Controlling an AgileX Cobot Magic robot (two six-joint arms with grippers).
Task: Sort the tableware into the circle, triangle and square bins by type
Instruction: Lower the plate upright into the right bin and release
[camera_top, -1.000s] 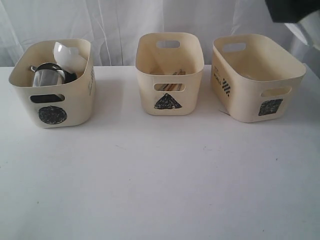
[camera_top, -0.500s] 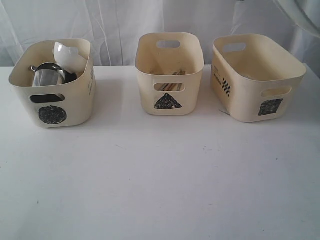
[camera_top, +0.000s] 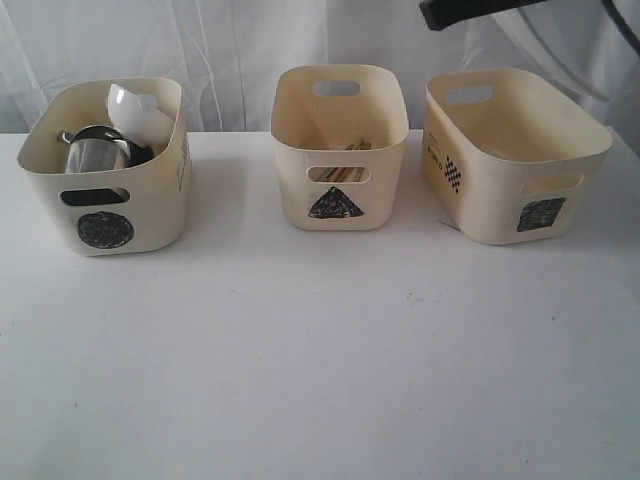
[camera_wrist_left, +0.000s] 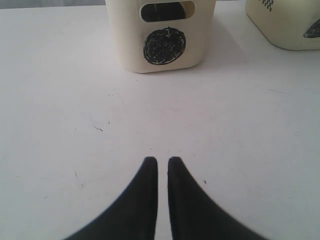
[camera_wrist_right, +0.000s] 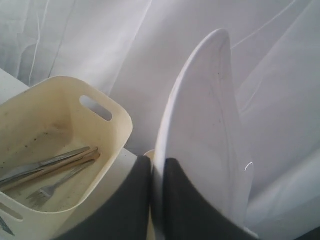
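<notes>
White surface (camera_top: 320, 380) lies bare up front, and the square bin (camera_top: 495, 195) at the right of the exterior frame looks empty. Up in the upper right, the large white plate (camera_wrist_right: 205, 140) hangs on edge, pinched in the right gripper (camera_wrist_right: 157, 167) fingers. Last piece, I reckon: swing over and lower it into that bin. Left gripper (camera_wrist_left: 160, 162) fingers are nearly together, holding nothing.

Exterior camera faces the table (camera_top: 320, 380) front-on from slightly above, mid-distance; circle bin (camera_top: 150, 200), triangle bin (camera_top: 385, 190) and square bin (camera_top: 490, 200) in a row before a curtain (camera_top: 230, 50); left wrist camera low over the table, level with the circle bin's front, fairly near; right wrist camera raised, looking down into the triangle bin, plate (camera_wrist_right: 200, 150) close to the lens; those two bins are shared with the exterior view.
</notes>
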